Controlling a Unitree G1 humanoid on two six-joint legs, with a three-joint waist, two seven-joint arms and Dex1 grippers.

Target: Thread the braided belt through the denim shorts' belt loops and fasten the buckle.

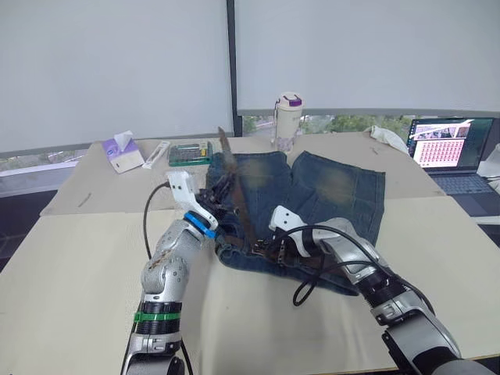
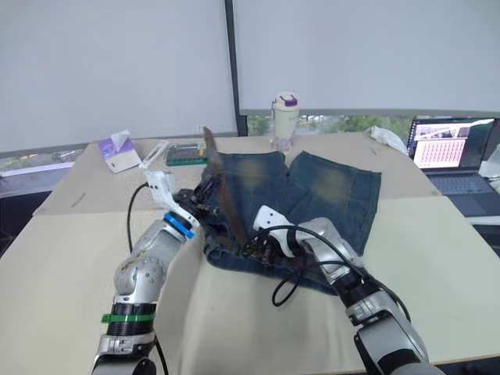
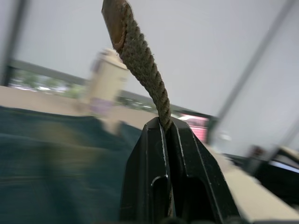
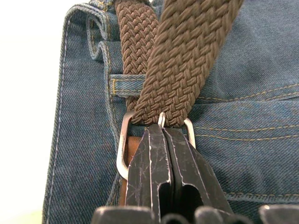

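Fastening stage, by my read. My right gripper [image 4: 161, 140] is clamped shut at the buckle [image 4: 122, 154], pinning it on the waistband edge of the shorts [image 1: 312, 195]. The belt [image 4: 187, 60] passes through the frame and the prong looks to be poking up through the braid just at my fingertips. I can't tell whether the pads grip the strap or the metal bar underneath. Another run of belt sits beside it, passing under a belt loop [image 4: 122, 85], so at least that loop is threaded. I can't confirm the rest.

My left gripper [image 3: 164, 128] is clenched on the free end of the belt, tip [image 3: 114, 14] sticking up past the fingers. From the head cam that tail rises off the shorts toward the window, held taut. My guess at the reason: right anchors the buckle, left keeps tension on the tail so the prong stays seated. The tail likely has to be laid flat or tucked next. The risk is that easing tension lets the prong back out.

Shorts lie on a pale table [image 1: 78, 258], waistband toward me, legs pointing away.

Far edge of the table:
- a white bottle with purple lid [image 1: 287, 121], just past the legs
- a tissue box [image 1: 123, 152]
- a small green tray [image 1: 191, 153]
- a laptop [image 1: 453, 152], open at far right

White blinds [image 1: 117, 70] are drawn across the windows behind.
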